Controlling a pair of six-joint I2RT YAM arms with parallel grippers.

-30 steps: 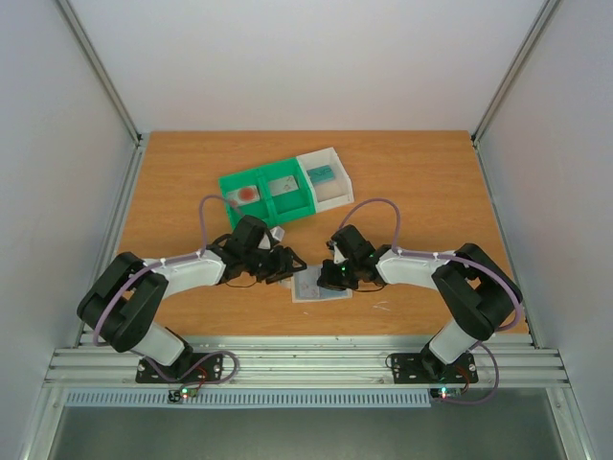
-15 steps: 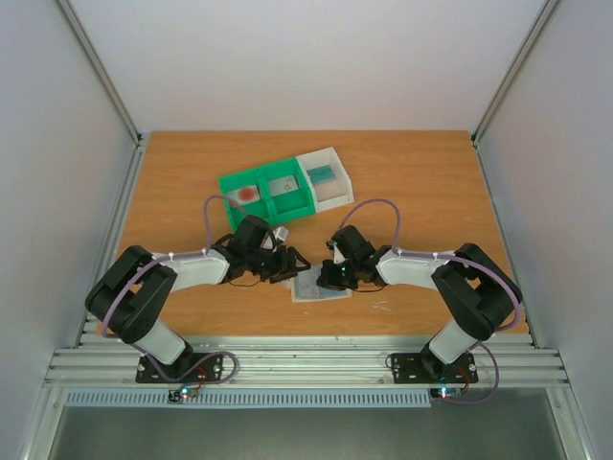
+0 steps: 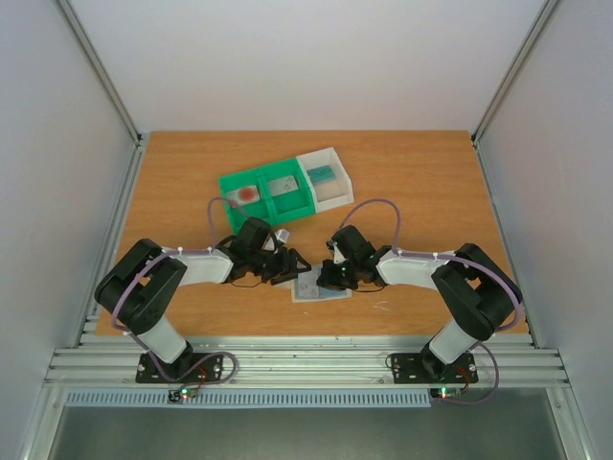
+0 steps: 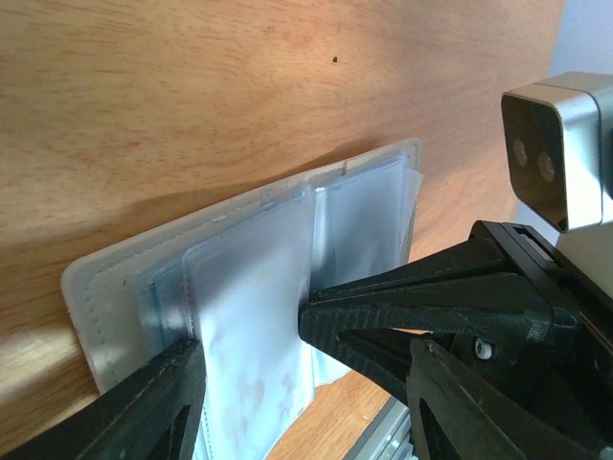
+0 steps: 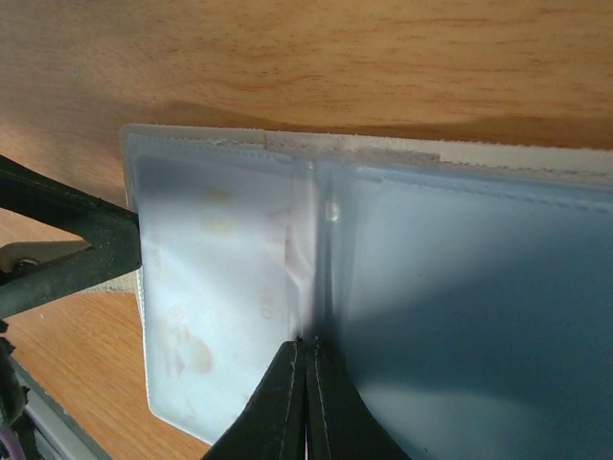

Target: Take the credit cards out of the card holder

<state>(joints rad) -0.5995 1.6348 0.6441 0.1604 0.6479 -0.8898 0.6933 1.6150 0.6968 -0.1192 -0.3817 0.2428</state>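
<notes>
The card holder [image 3: 320,287] lies open on the table [image 3: 421,192] between both grippers. The right gripper [image 5: 306,369] is pinched tight on a clear sleeve [image 5: 220,307] at the holder's spine. The left gripper [image 4: 305,353] gapes wide and empty, straddling the holder's outer leaf. The right should pin the holder down while the left closes only on a card edge; whether a card remains inside cannot be told.

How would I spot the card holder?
On the wooden table, look near the front, between the left gripper and right gripper. The card holder lies open there: flat, pale, with clear pockets, unlike the green tray and white tray behind.
</notes>
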